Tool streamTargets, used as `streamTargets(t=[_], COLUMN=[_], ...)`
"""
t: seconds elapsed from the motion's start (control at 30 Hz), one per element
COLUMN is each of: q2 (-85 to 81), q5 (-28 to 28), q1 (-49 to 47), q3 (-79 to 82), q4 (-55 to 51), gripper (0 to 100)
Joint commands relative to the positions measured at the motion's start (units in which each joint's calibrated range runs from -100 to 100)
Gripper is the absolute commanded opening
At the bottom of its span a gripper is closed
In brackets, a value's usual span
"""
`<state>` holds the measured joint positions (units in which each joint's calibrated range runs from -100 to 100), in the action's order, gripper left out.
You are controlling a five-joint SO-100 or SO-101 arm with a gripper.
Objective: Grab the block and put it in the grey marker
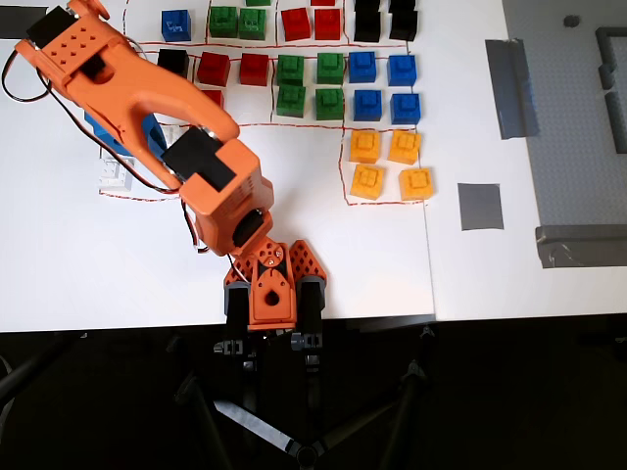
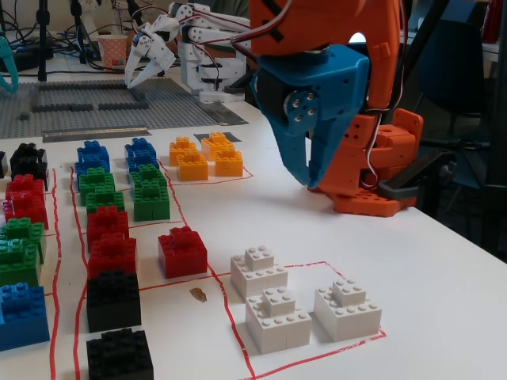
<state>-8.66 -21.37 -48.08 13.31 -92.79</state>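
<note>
Three white blocks with raised studs sit inside a red-lined area in the fixed view: one at the left (image 2: 259, 270), one in the middle front (image 2: 277, 318), one at the right (image 2: 346, 308). In the overhead view they (image 1: 111, 174) are mostly hidden under the orange arm. My blue gripper (image 2: 310, 185) hangs tips down above the table, behind the white blocks and apart from them. Its jaws stand close together and hold nothing. It shows under the arm in the overhead view (image 1: 122, 147). The grey marker (image 1: 480, 206) lies flat, right of the yellow cubes; it also shows in the fixed view (image 2: 212, 137).
Rows of black, red, green, blue and yellow cubes (image 1: 390, 163) fill the red-lined grid. A darker grey tape rectangle (image 1: 509, 88), a long grey strip (image 1: 580, 245) and a grey baseplate (image 1: 578, 127) lie at the right. A white arm (image 2: 162, 43) stands at the far end.
</note>
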Motion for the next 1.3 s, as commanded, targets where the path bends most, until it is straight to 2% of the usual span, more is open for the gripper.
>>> streamTargets(t=[0.0, 0.2, 0.63, 1.03, 1.27], q2=[-6.54, -2.65, 12.64, 13.41, 14.19], q5=[-1.37, -2.59, -2.88, -2.30, -2.00], q1=[-3.01, -8.41, -15.40, -14.49, -13.57], q3=[-2.28, -1.46, -15.26, -15.53, -15.35], q4=[3.24, 10.58, 13.93, 14.58, 14.66], gripper=[0, 0, 0, 24, 25])
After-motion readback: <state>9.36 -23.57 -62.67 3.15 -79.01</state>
